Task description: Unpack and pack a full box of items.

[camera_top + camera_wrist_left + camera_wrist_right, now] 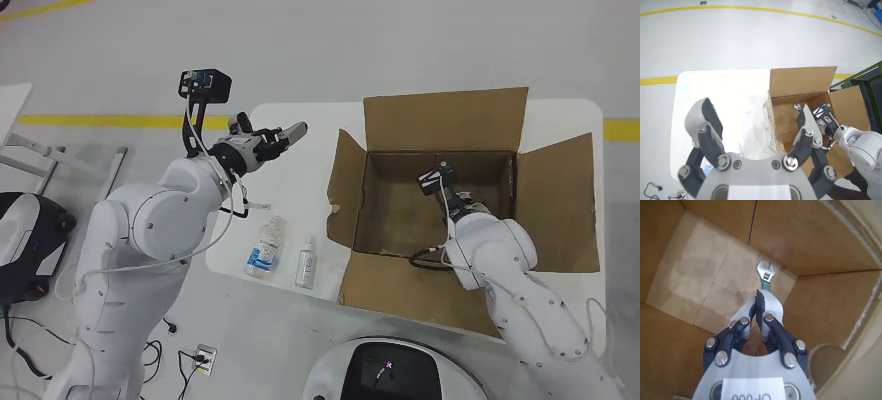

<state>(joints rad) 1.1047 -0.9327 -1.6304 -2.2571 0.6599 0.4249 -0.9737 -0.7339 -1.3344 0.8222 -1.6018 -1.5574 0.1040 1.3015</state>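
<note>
An open brown cardboard box [560,200], flaps spread, is noted right of centre in the top view, standing on a white round-cornered table [290,190]. Toward the upper middle of its well the right gripper [759,295] is sunk low. Its fingers are seen drawn together on nothing, above the green handle of a silver adjustable wrench [766,273]. The wrench head juts past the fingertips, close to the seam where the box floor meets a wall, near a corner. The wrench lies on the floor of the box. The tool is judged stiff, dense and heavy for its bulk, with bare steel likely to slide in the pads. The coated handle is judged the better place for a hold, taken close behind the head so the heavy end droops less; the wrench is not held at present. The left gripper [759,121] is held above the table, upper left of centre in the top view, its fingers spread wide with nothing between them. A small clear bottle with a blue label [263,247] and a slimmer pale bottle [306,263] are laid flat on the table, lower left of the box. The table top is taken to be hard and smooth, with glare on it. A pale grey floor [120,50] crossed by a yellow line [100,120] is noted around the table.
</note>
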